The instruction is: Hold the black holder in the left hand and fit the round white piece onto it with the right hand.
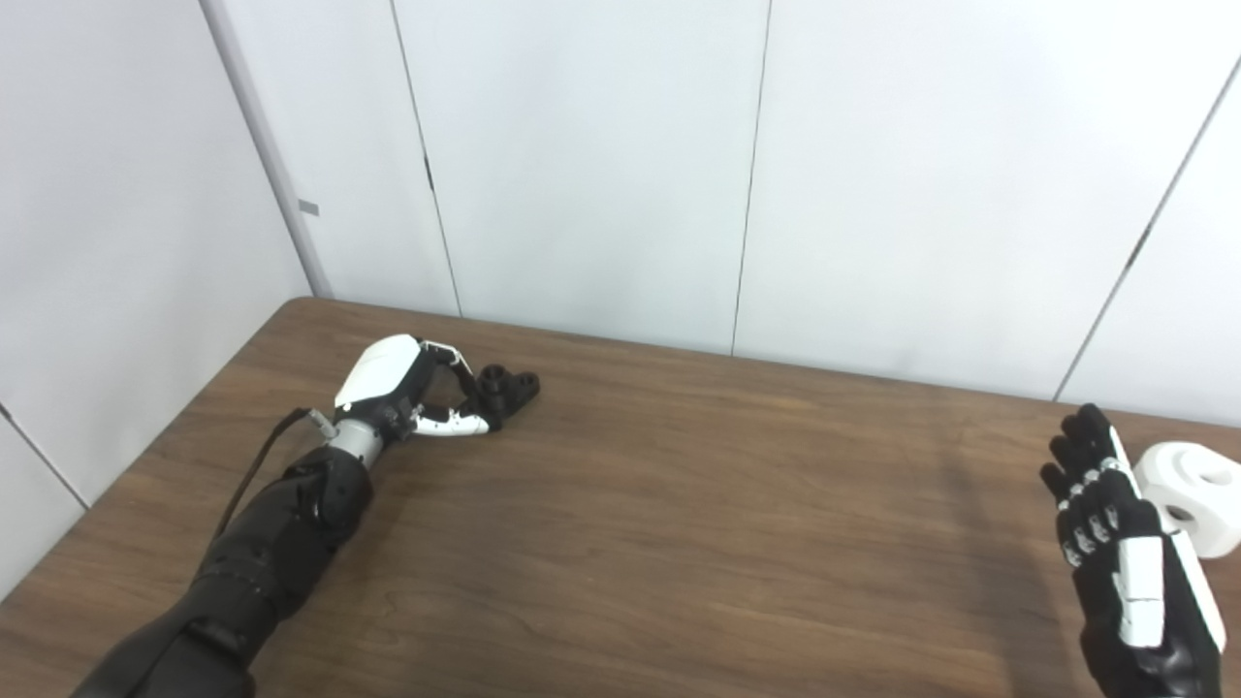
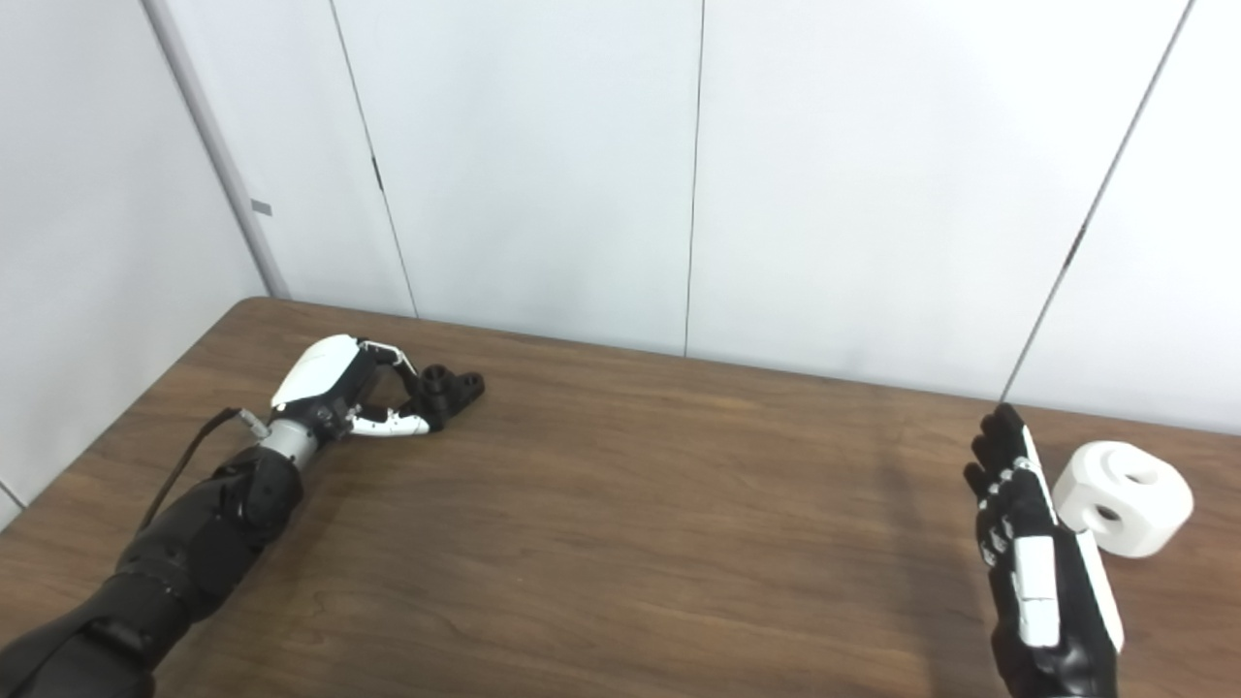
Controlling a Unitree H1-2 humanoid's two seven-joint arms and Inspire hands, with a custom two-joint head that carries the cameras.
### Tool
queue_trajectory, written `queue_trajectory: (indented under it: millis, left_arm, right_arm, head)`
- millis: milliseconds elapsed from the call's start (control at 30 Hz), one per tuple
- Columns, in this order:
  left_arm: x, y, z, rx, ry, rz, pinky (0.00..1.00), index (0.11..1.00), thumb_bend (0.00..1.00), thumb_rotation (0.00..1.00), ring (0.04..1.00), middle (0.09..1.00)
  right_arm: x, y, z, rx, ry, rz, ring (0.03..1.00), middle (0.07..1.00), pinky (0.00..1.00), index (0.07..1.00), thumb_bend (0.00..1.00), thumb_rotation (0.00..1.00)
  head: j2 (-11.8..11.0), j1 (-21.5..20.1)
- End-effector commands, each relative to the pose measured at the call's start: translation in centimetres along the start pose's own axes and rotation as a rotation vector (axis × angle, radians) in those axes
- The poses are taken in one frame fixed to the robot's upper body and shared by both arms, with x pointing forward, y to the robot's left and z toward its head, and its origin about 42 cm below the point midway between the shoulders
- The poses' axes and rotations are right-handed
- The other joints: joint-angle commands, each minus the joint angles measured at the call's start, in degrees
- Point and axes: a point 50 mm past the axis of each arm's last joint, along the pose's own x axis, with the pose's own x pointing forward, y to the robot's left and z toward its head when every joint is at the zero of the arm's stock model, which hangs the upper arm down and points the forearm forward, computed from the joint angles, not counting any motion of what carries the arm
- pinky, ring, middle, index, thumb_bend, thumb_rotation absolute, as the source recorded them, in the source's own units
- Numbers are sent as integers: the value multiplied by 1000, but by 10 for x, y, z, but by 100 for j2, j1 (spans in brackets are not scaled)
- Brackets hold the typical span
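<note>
The black holder [image 1: 507, 388] lies on the wooden table [image 1: 679, 504] at the far left. My left hand [image 1: 412, 393] is curled at its near end, with fingers above and thumb below touching it. The round white piece [image 1: 1191, 494] with holes in it rests on the table at the far right edge; it also shows in the right eye view [image 2: 1125, 496]. My right hand [image 1: 1115, 533] is open, fingers straight and upright, just left of the white piece, and holds nothing.
White wall panels [image 1: 601, 165] stand close behind the table's far edge and along its left side. A black cable [image 1: 262, 456] runs along my left forearm.
</note>
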Motion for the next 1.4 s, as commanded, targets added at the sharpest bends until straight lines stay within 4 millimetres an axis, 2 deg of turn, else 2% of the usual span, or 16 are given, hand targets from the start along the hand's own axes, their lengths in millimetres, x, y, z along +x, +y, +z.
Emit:
queue_trajectory:
  millis: [0,133,467,600,833,1367]
  left_arm:
    - [8,15,6,21,-46,7,938,484,523,53,799,670]
    - [7,14,10,42,-66,2,921,484,522,52,800,676]
    - [2,3,31,26,-152,-34,945,486,521,49,842,720]
    - [-3,-5,43,-2,-188,-43,948,486,521,50,847,719]
    - [-14,-22,65,-34,-279,-72,921,485,521,50,837,708]
    - [-38,-56,116,-128,-430,-140,938,485,521,50,841,696]
  right_arm:
    - [9,1,20,6,-95,2,1000,1000,1000,1000,604,975]
    - [11,-1,22,-2,-105,-2,1000,1000,1000,1000,602,975]
    - [18,-8,21,-35,-112,-23,1000,1000,994,1000,674,972]
    - [20,-4,25,-30,-114,-28,982,988,966,991,671,957]
    - [24,1,30,-40,-123,-23,998,994,994,994,654,956]
    - [24,8,47,-69,-156,-43,984,989,963,990,661,962]
  head:
    - [20,-24]
    - [31,-66]
    - [27,-337]
    - [11,-436]
    - [-46,-706]
    - [40,-1360]
